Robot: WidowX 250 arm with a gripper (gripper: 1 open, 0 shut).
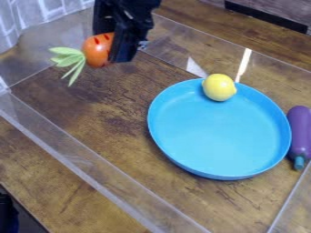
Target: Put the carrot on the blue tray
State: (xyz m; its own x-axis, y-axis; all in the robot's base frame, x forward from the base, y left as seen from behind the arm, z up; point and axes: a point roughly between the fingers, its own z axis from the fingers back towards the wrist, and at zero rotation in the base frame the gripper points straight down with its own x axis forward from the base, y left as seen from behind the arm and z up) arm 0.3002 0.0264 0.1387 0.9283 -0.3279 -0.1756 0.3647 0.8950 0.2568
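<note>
The orange carrot (97, 50) with its pale green leafy top hangs above the wooden table at the upper left, leaves pointing left. My black gripper (119, 45) comes down from the top edge and is shut on the carrot, fingers on either side of its orange body. The round blue tray (219, 136) lies on the table to the right and lower, well apart from the carrot. A yellow round fruit (219, 87) rests inside the tray near its far rim.
A purple eggplant (299, 133) lies on the table just beyond the tray's right rim. Clear plastic walls (73, 155) fence the table along the front left and the back.
</note>
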